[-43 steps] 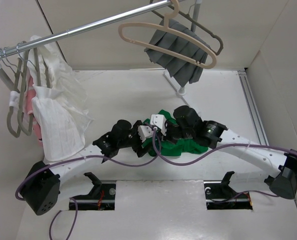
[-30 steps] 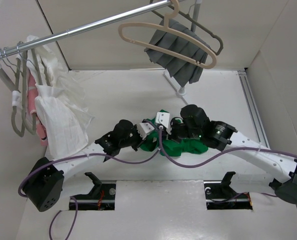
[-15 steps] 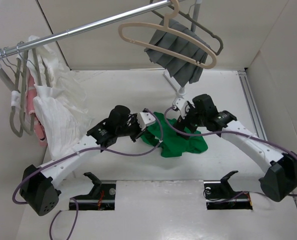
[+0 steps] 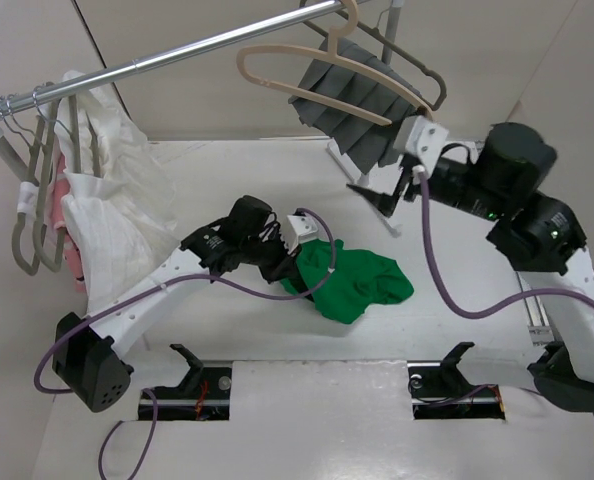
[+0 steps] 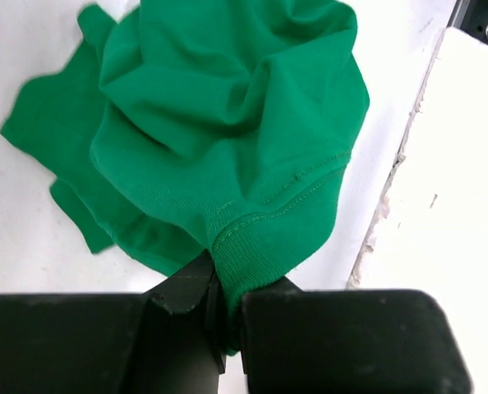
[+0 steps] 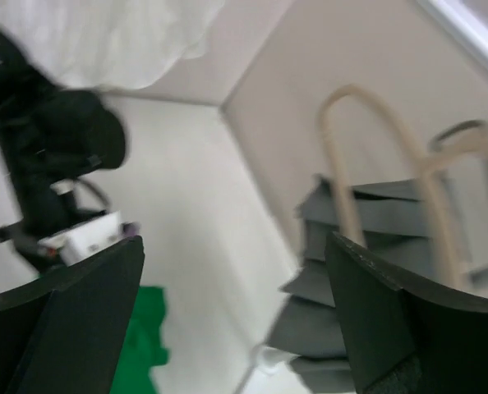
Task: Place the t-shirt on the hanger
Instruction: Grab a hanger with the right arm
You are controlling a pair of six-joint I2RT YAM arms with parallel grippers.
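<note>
The desk [image 4: 227, 190] lies well below the hanger [image 4: 242, 63], which hangs by its hook from the rail [image 4: 177, 55], in front of a grey pleated cloth [image 4: 352, 100]. In the top view the hanger's long axis slants from its left tip down to its right tip across that cloth. The t-shirt [image 4: 362, 285] lies crumpled on the desk, below the hanger and toward the robot, well apart from it: bright green, bunched in soft folds, no neck opening showing. The right end effector [image 4: 382, 205] is the nearer to the hanger, held up just under its right tip, jaws spread wide and empty; its wrist view has the hanger [image 6: 348, 89] ahead. The left end effector [image 4: 295, 272], lower beneath the hanger, is clamped on a ribbed edge of the t-shirt [image 5: 227, 107], pinched between its fingers [image 5: 178, 328]. My judgement: the shirt must travel up and away from the robot to meet the hanger
</note>
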